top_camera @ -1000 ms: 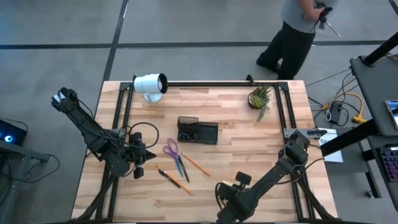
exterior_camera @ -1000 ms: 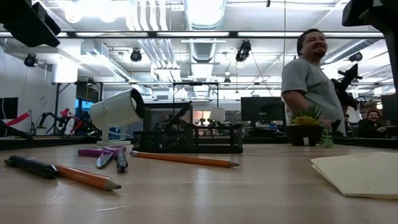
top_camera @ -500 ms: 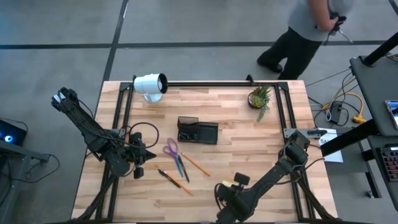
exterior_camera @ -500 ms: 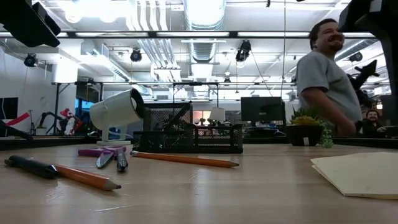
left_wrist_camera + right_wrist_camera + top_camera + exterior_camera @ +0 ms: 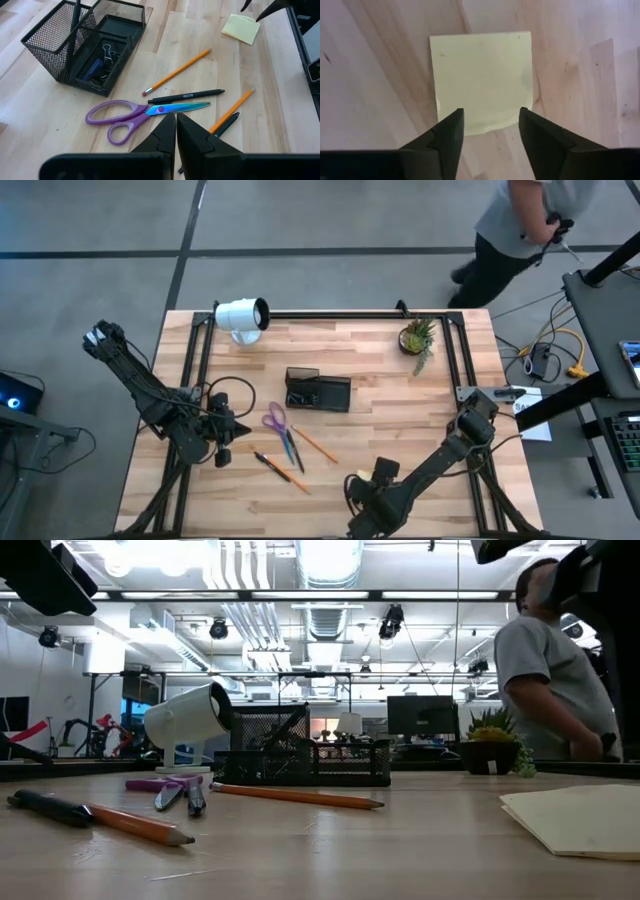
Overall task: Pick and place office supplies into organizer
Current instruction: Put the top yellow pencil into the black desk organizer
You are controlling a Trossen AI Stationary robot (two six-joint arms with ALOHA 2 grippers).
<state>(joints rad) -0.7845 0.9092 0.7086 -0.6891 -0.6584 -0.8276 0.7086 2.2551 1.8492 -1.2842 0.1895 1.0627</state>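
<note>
A yellow sticky-note pad [image 5: 482, 80] lies flat on the wood near the table's front edge. My right gripper [image 5: 490, 127] hovers open over the pad's near edge, one finger to each side, and hides most of the pad in the high view [image 5: 378, 474]. The black mesh organizer [image 5: 318, 390] stands mid-table with small clips inside [image 5: 102, 55]. Purple-handled scissors [image 5: 135, 115], a black pen [image 5: 187, 95] and orange pencils [image 5: 175, 72] lie in front of it. My left gripper [image 5: 176, 131] is shut and empty, above the table to the left of the scissors' handles.
A white cylindrical lamp-like object [image 5: 243, 315] stands at the far left and a small potted plant [image 5: 417, 337] at the far right. A person [image 5: 520, 230] walks beyond the far edge. Bare wood lies between the pencils and the pad.
My right gripper has opened and shifted slightly over the sticky-note pad, which it now mostly covers in the high view. The pad has stayed flat where it was. The person behind the table has walked toward the right.
</note>
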